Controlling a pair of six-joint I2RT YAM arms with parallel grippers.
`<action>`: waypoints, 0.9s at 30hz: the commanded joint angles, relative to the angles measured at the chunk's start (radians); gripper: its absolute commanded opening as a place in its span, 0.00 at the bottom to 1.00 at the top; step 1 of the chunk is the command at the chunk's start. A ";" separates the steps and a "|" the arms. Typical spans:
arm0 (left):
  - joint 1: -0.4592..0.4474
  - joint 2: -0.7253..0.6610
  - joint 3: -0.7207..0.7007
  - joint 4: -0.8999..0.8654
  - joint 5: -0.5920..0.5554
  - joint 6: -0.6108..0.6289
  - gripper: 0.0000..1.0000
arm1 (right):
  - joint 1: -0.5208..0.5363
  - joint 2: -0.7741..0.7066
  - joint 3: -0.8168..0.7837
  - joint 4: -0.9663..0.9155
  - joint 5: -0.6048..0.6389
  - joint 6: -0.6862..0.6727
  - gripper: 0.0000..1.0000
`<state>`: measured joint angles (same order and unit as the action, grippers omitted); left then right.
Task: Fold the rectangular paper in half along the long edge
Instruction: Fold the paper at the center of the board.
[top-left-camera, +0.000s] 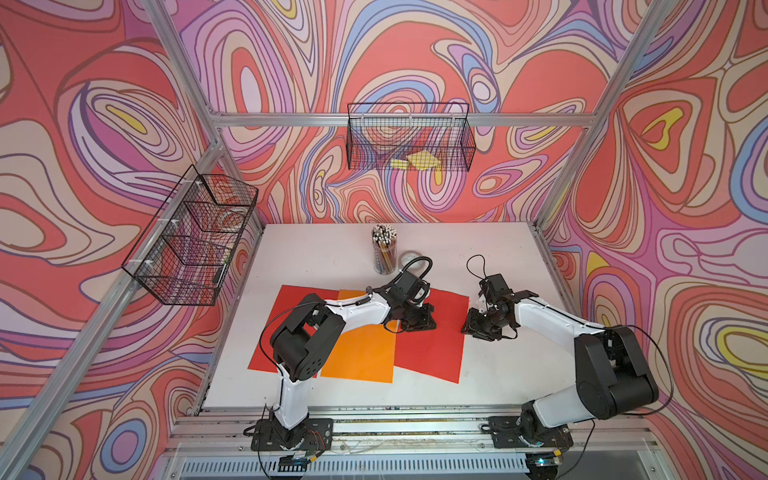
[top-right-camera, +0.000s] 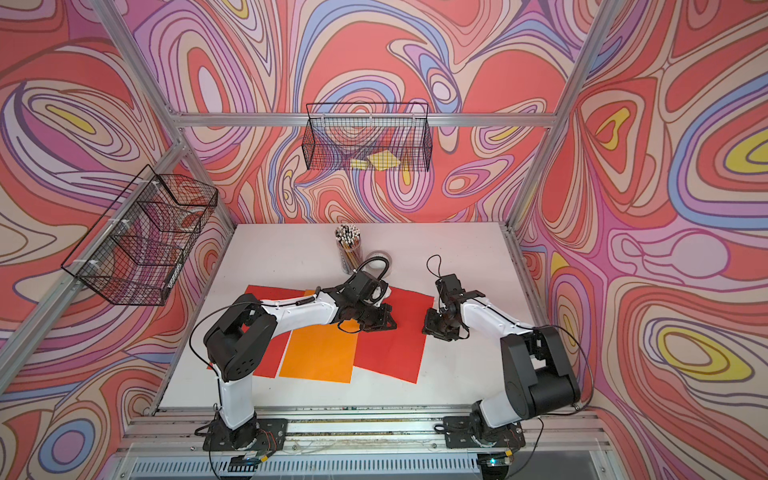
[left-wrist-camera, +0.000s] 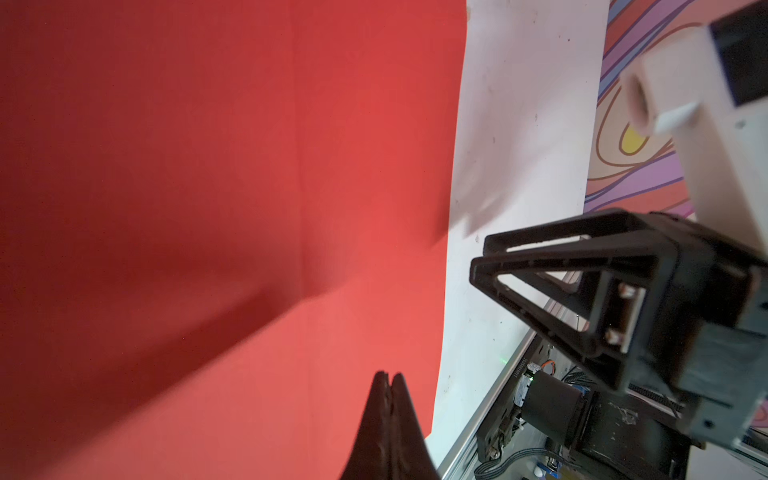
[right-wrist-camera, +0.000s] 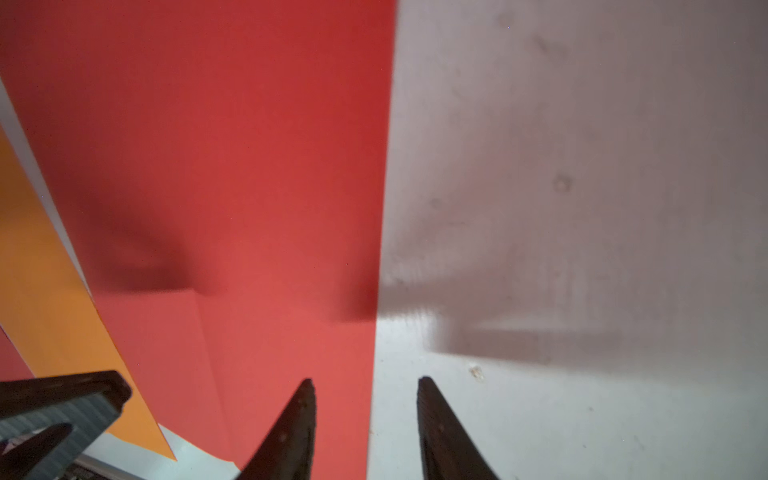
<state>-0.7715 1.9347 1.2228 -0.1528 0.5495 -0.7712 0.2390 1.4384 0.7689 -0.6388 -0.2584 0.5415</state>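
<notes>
The rectangular paper, a red sheet (top-left-camera: 432, 353) (top-right-camera: 390, 353), lies flat on the white table at the right of a row of three sheets. In the left wrist view the paper (left-wrist-camera: 208, 208) shows a faint crease line down its middle. My left gripper (top-left-camera: 415, 322) (top-right-camera: 380, 322) (left-wrist-camera: 388, 376) is shut, empty, with its tips over about the middle of the sheet. My right gripper (top-left-camera: 471, 328) (top-right-camera: 432, 326) (right-wrist-camera: 365, 381) is open at the sheet's right edge. In the right wrist view the paper (right-wrist-camera: 249, 166) has its edge running between the two fingertips, one over red, one over bare table.
An orange sheet (top-left-camera: 361, 349) (right-wrist-camera: 41, 291) overlaps the red one's left side, with another red sheet (top-left-camera: 274, 332) beyond it. A pencil cup (top-left-camera: 384, 249) and a tape roll (top-left-camera: 411, 259) stand behind. Wire baskets (top-left-camera: 409, 137) (top-left-camera: 195, 237) hang on the walls.
</notes>
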 joint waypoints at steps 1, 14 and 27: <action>0.001 0.011 0.014 -0.026 -0.010 0.006 0.00 | 0.007 -0.122 -0.075 0.103 0.027 0.123 0.51; 0.003 0.072 0.092 -0.137 -0.025 0.044 0.00 | 0.007 -0.126 -0.298 0.390 -0.139 0.250 0.56; 0.003 0.128 0.111 -0.214 -0.054 0.052 0.00 | 0.006 -0.059 -0.322 0.466 -0.182 0.253 0.56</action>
<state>-0.7715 2.0392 1.3075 -0.3275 0.5098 -0.7322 0.2390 1.3479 0.4835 -0.1410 -0.4587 0.7948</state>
